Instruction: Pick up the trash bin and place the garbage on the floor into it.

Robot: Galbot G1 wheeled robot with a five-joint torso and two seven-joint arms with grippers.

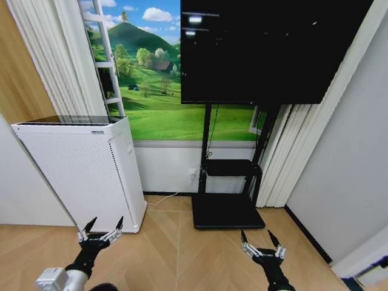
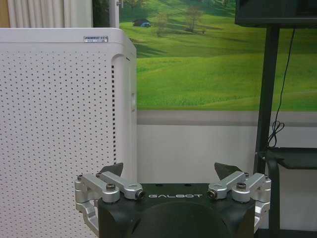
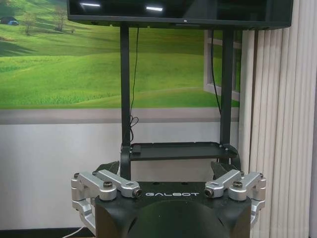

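Both arms sit low in the head view. The left gripper (image 1: 103,229) is at the lower left of the frame, its fingers (image 1: 90,225) spread wide with nothing between them, hovering just in front of the foot of the white air purifier (image 1: 85,167). The right gripper (image 1: 261,238) is at the lower right, fingers likewise spread and empty, above the wooden floor (image 1: 182,254) near the black base plate of the TV stand (image 1: 227,209).

The left wrist view looks straight at the purifier's perforated side panel (image 2: 59,129), which fills the left half of the frame, with the meadow mural (image 2: 198,64) (green hills, a tiny barn) behind it. The right wrist view faces the stand's two black posts and its small shelf (image 3: 176,150), under the dark television (image 3: 178,12) at the top of the frame, pale curtains (image 3: 282,129) at the right.

The trash bin and the garbage cannot be placed from these frames.
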